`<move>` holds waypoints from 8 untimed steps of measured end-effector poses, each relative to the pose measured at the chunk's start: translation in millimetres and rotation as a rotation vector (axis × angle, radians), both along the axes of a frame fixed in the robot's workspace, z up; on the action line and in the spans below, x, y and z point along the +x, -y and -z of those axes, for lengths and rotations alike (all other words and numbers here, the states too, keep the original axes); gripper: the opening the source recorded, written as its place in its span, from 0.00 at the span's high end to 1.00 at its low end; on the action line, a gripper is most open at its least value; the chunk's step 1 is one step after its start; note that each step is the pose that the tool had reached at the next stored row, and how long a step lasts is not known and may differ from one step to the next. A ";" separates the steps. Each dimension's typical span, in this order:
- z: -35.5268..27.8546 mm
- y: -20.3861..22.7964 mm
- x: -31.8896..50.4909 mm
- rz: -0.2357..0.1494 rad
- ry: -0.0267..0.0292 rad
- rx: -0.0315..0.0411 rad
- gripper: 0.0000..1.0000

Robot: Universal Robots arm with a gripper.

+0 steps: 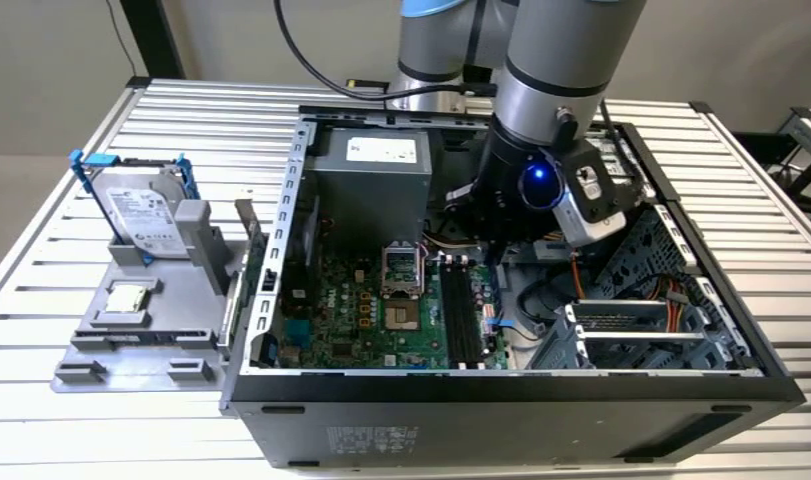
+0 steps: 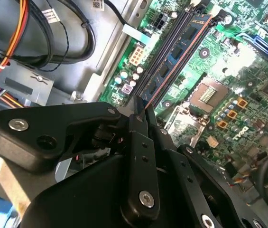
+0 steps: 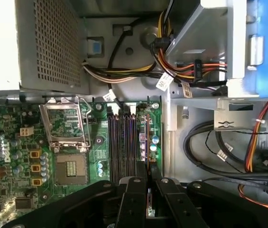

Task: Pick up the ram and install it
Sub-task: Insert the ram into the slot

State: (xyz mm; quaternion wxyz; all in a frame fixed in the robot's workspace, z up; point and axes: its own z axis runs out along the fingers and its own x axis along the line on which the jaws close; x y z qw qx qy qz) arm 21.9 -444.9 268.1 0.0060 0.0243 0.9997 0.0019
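We're inside the case with the hand [image 2: 141, 111] pressed together over the memory slots [image 3: 122, 142]. The ram [image 2: 179, 50] is held in our fingertips [image 2: 137, 118], above the motherboard [image 2: 228, 76]. We judge the pickup done, and insertion not yet begun.

the surface [image 1: 58, 330] is ribbed, bare silvery metal with a dull sheen. the computer case [image 1: 512, 425] on it is matt black outside, grey sheet metal inside. the hand [image 2: 141, 114] looks like smooth, matt black plastic or metal.
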 end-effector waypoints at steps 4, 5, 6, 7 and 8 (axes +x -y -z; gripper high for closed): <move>7.2 0.6 0.0 -0.006 0.0000 0.0000 1.00; 9.1 0.9 0.0 -0.006 0.0000 0.0001 1.00; 10.8 1.0 0.0 -0.007 0.0000 0.0001 1.00; 11.3 1.1 0.0 -0.007 -0.0001 0.0000 1.00; 11.2 1.1 0.0 -0.007 -0.0002 -0.0002 1.00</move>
